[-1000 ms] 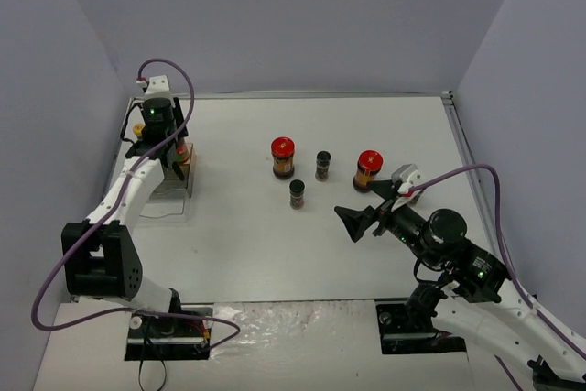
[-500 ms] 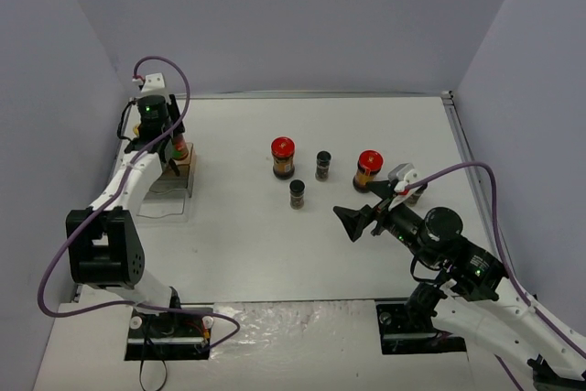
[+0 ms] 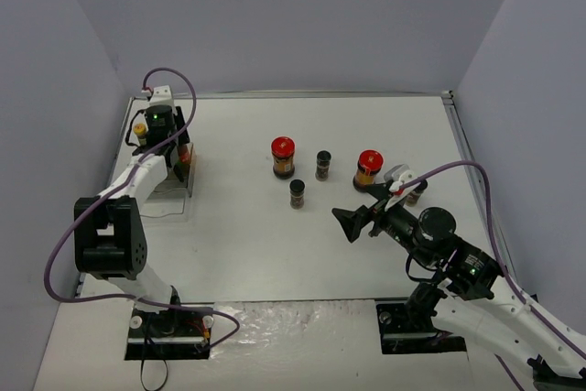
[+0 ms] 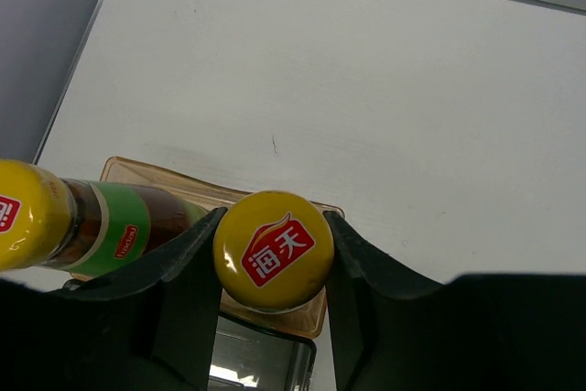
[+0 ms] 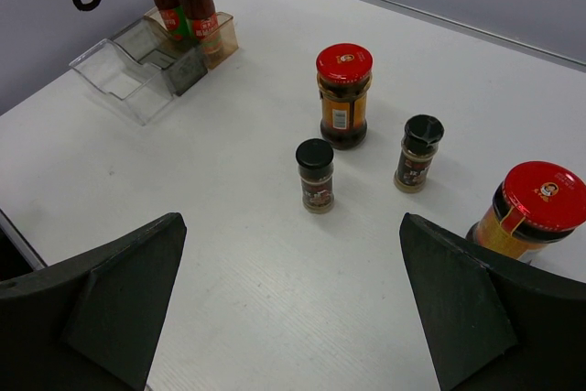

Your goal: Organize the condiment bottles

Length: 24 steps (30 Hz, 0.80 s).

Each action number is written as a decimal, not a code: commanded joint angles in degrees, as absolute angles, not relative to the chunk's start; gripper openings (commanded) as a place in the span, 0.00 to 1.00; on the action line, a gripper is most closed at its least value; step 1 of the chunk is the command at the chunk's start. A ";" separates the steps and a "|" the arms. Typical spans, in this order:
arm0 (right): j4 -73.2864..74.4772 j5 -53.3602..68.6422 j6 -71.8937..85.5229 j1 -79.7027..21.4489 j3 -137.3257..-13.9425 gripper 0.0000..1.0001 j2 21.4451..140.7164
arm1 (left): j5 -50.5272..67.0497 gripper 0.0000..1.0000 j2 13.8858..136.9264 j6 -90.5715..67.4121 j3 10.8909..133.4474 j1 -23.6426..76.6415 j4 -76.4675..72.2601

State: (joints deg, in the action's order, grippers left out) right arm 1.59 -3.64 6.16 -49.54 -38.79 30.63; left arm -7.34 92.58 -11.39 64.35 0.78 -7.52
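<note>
My left gripper (image 4: 273,254) is shut on the yellow cap of a dark-red sauce bottle (image 3: 183,153), which stands upright in the clear brownish rack (image 3: 176,182) at the far left. A second yellow-capped sauce bottle (image 4: 64,219) stands right beside it (image 3: 140,128). Mid-table are two red-lidded jars (image 3: 283,155) (image 3: 368,168) and two black-capped spice jars (image 3: 322,165) (image 3: 297,193). A third small jar (image 3: 414,196) shows partly behind the right arm. My right gripper (image 5: 293,309) hovers open above the table, nearer me than the jars, with nothing between its fingers.
The rack's lower front compartments (image 5: 137,66) hold nothing. Grey walls close in the table on the left, back and right. The table's metal edge strip (image 3: 320,94) runs along the back.
The left wrist has come down lower over the rack, still gripping the bottle's cap, and a second yellow cap now shows to its left. The right gripper has edged slightly left, still open.
</note>
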 commanded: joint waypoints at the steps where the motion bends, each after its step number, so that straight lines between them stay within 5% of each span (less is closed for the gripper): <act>1: -2.57 -4.48 7.08 -49.48 -38.53 1.00 30.78 | -7.65 0.51 89.98 -12.22 66.44 0.79 -18.17; 5: -2.55 -4.28 7.48 -49.48 -38.32 1.00 30.49 | -7.73 0.78 89.14 -12.58 65.74 0.79 -17.31; 9: -2.64 -3.66 7.65 -49.48 -38.35 1.00 30.53 | -7.73 0.92 86.97 -12.98 66.57 0.79 -13.87; 24: -2.86 -2.56 9.07 -49.57 -37.95 1.00 28.56 | 6.91 0.97 73.79 -17.01 76.87 6.38 14.51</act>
State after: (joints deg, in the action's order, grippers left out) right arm 1.57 -2.96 8.03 -49.54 -37.97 29.60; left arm -1.92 78.17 -14.91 72.31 2.25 6.66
